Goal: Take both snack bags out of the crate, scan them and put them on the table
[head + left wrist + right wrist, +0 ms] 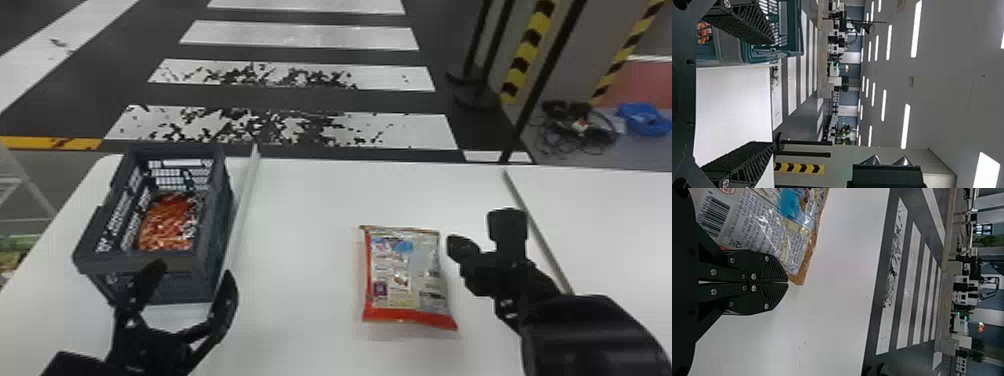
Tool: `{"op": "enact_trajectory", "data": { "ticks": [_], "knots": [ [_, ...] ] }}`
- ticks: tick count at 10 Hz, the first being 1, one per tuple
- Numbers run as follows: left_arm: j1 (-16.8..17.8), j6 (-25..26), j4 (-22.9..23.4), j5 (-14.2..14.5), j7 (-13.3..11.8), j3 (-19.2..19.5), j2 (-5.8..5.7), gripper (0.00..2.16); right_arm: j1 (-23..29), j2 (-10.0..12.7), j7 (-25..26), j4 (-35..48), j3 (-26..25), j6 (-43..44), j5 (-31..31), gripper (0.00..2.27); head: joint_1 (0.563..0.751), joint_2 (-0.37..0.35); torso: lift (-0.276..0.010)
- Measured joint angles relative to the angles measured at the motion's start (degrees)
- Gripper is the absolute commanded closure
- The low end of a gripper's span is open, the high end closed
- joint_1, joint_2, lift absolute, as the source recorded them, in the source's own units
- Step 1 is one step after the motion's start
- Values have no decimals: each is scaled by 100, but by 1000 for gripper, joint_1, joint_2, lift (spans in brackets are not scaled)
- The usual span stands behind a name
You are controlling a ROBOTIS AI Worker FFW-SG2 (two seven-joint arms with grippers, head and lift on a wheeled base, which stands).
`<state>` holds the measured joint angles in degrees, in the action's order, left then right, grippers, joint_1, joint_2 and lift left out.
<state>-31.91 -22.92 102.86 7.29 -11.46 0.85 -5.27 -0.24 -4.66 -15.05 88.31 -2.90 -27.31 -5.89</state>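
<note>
Lying beyond white table [310, 210]: striped dark floor [300, 98].

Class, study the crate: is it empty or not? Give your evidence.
Not empty: the crate holds a reddish snack bag, visible through its open top.

1. Crate [102, 261]: open on top — a way down between its walls to the red bag [167, 225].
2. Its near wall blocks a low approach.
3. Bare table [300, 225] separates the crate from the flat bag [405, 275] — passable there.
</note>
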Motion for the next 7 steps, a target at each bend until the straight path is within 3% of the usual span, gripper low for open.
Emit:
{"op": "enact_trajectory", "data": {
  "ticks": [1,2,3,5,7],
  "knots": [
    [-4,2,0,0,0,3,0,80,18,0,3,319,-202,136,105,1379,695,-53,-95],
    [-7,3,0,0,2,4,0,80,88,1,13,635,-315,175,173,589,695,-66,-95],
    [-8,-7,-2,0,2,9,0,80,223,11,20,985,-410,143,224,70,695,-73,-95],
    [8,-5,-25,0,4,11,0,80,477,11,14,1509,-604,-423,218,53,695,-91,-95],
    [32,3,-60,0,0,5,0,80,679,-3,-211,2121,-924,-1995,168,56,695,-133,-95]
  ]
}}
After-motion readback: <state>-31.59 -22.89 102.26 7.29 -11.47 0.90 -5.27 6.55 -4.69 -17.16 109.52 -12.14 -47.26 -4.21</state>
